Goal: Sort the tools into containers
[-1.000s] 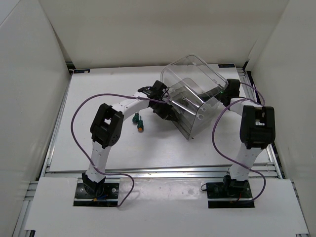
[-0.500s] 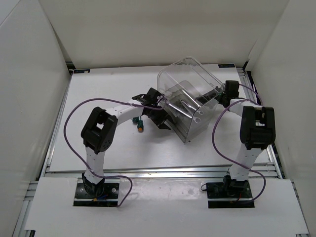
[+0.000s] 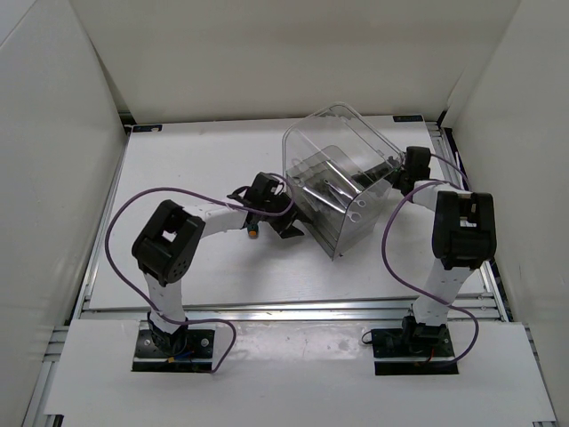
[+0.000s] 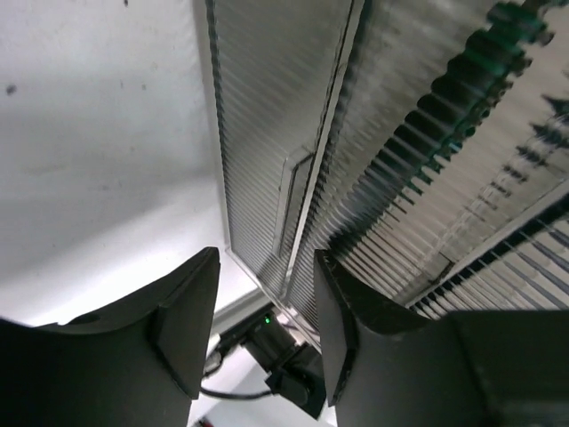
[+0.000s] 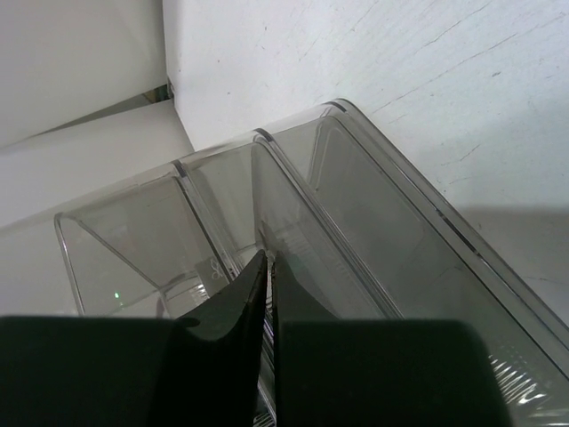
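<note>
Nearest the cam, L arm (image 3: 164, 249) and R arm (image 3: 462, 227) rise from the near edge of the table (image 3: 178, 169). L arm reaches fwd and inward, low over the table. Just beside its forearm lies a small screwdriver (image 3: 253, 231), orange end showing, the rest mostly hidden by the arm. The left gripper (image 3: 286, 218) sits at the near-left side of the bin (image 3: 351, 142); from above I can't tell if they touch. In the wrist view the left gripper (image 4: 265, 325) has its fingers spread w/ nothing between them. The ribbed clear wall of the bin (image 4: 267, 107) is straight ahead, w/ a green handle (image 4: 484, 58) seen thru the plastic at upper right, broken up by the ribs; can't tell which tool it is. The bin is clear w/ a rounded top, stands right of table centre and looks tipped, its near lower corner toward the arms. Inside, approx mid-height, silver wrenches (image 3: 322, 191) lie slanted across a compartment. Farther back, the right gripper (image 3: 402, 171) is against the bin's right side. In its wrist view the right gripper (image 5: 265, 267) has its fingers pressed almost together, only a sliver of gap, pinching a thin clear wall of the bin (image 5: 356, 205). Inner dividers show below, white table beyond.
</note>
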